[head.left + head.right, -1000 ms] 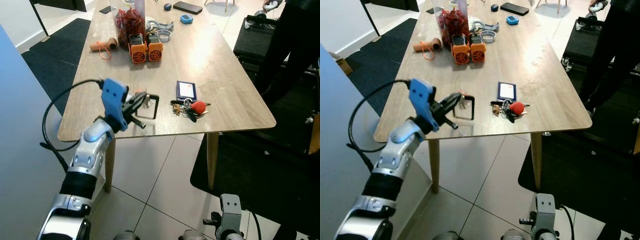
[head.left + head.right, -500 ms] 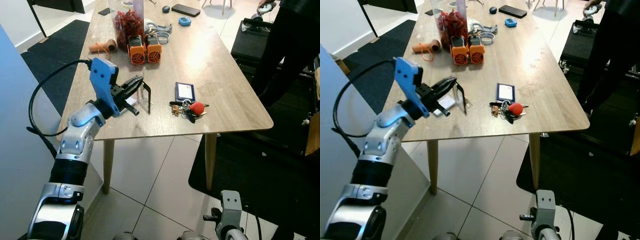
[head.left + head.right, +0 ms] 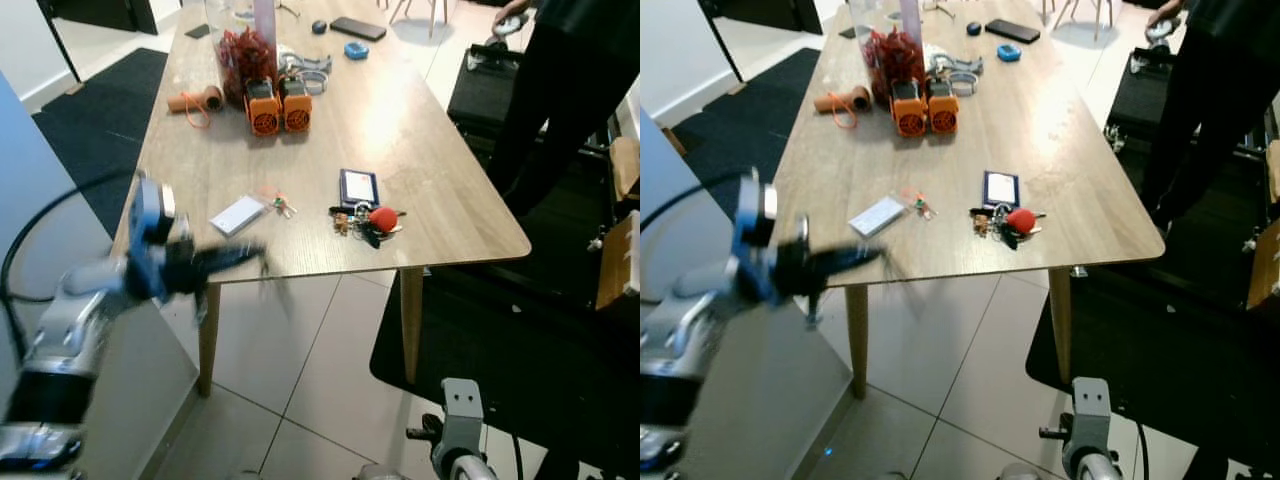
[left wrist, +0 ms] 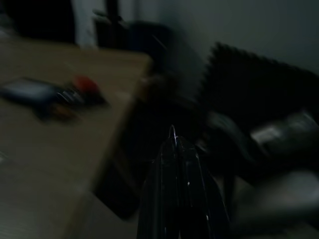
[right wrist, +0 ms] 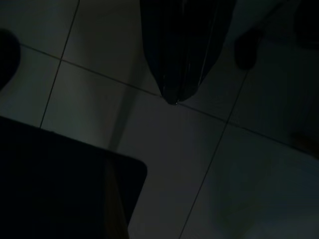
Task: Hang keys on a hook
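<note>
Left hand (image 3: 255, 255), fingers pressed together, blurs beside table (image 3: 440, 170); keys (image 3: 365, 220) near card (image 3: 238, 214).

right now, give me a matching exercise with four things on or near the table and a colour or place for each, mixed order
Things:
1. key bunch
2. white card
3. two orange blocks
4. left pincer

Places or colours:
A. flat near the table's front edge, left of the key bunch
B. blurred, off the table's front edge
C. carries a red ball
D. side by side, far up the table

Pairs: 1-C, 2-A, 3-D, 4-B
</note>
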Controlling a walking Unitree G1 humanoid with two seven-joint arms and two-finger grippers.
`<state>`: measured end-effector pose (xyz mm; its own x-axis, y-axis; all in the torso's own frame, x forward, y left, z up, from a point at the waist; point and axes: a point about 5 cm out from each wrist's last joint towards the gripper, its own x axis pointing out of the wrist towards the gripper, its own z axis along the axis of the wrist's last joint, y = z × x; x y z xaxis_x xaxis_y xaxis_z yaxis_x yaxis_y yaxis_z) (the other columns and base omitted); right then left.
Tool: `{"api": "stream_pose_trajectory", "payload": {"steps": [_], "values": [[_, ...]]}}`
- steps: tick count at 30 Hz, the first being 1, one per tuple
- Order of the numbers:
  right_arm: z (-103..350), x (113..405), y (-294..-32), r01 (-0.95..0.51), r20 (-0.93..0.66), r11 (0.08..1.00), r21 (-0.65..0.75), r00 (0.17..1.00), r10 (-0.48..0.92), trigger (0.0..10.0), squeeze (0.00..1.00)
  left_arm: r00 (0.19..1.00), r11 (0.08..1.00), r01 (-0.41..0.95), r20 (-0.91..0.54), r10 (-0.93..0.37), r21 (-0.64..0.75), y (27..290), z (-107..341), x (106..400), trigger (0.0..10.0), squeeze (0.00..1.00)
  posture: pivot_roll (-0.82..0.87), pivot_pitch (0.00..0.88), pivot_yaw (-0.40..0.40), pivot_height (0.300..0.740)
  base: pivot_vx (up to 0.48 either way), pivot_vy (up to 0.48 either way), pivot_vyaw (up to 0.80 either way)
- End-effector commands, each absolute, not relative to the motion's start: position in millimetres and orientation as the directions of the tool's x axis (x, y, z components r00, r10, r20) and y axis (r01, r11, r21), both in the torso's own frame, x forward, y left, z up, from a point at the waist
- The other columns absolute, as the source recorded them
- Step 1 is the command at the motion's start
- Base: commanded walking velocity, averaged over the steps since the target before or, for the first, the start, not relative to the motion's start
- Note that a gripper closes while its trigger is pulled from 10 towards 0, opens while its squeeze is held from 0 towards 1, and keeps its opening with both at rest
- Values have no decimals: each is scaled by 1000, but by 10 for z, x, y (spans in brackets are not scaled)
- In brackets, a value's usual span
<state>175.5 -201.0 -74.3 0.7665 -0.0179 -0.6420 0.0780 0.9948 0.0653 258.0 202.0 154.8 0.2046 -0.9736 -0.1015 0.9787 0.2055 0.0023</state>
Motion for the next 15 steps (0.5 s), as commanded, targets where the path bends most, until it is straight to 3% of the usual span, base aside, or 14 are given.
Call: {"api": "stream_pose_trajectory", "payload": {"steps": [1, 3, 6, 8, 10, 12, 13, 15], "values": [[-779, 1700, -2011, 90, -665, 993, 70, 747, -21, 10000, 0, 161, 168, 986, -216, -963, -14, 2074, 1383, 2483, 10000, 0, 60, 30, -14, 740, 0, 0, 0], [-779, 1704, -2007, 90, -666, 993, 70, 746, -21, 10000, 0, 150, 161, 986, -236, -960, -30, 2089, 1330, 2453, 10000, 0, 60, 30, -14, 740, 0, 0, 0], [-779, 1713, -1994, 90, -667, 993, 72, 745, -19, 10000, 0, 181, 252, 949, -327, -928, -190, 2154, 951, 2368, 10000, 0, 60, 29, -13, 740, 0, 0, 0], [-786, 1702, -1983, 90, -669, 993, 70, 743, -20, 10000, 0, 320, 423, 875, -373, -871, -234, 2154, 625, 2363, 10000, 0, 54, 28, -9, 740, 0, 0, 0], [-792, 1690, -1977, 92, -672, 993, 69, 740, -22, 10000, 0, 388, 510, 829, -421, -820, -230, 2144, 431, 2342, 10000, 0, 54, 28, -9, 740, 0, 0, 0], [-811, 1650, -1981, 106, -681, 992, 67, 731, -33, 10000, 0, 550, 691, 699, -478, -685, -184, 2191, 195, 2372, 10000, 0, 56, 24, -4, 740, 0, 0, 0], [-811, 1650, -1981, 106, -681, 992, 67, 731, -33, 10000, 0, 550, 691, 699, -478, -685, -184, 2191, 195, 2372, 10000, 0, 56, 24, -4, 740, 0, 0, 0], [-839, 1599, -1980, 116, -698, 992, 59, 715, -42, 10000, 0, 689, 865, 483, -551, -472, -138, 2293, -43, 2369, 10000, 0, 55, 23, -1, 740, 0, 0, 0]]}}
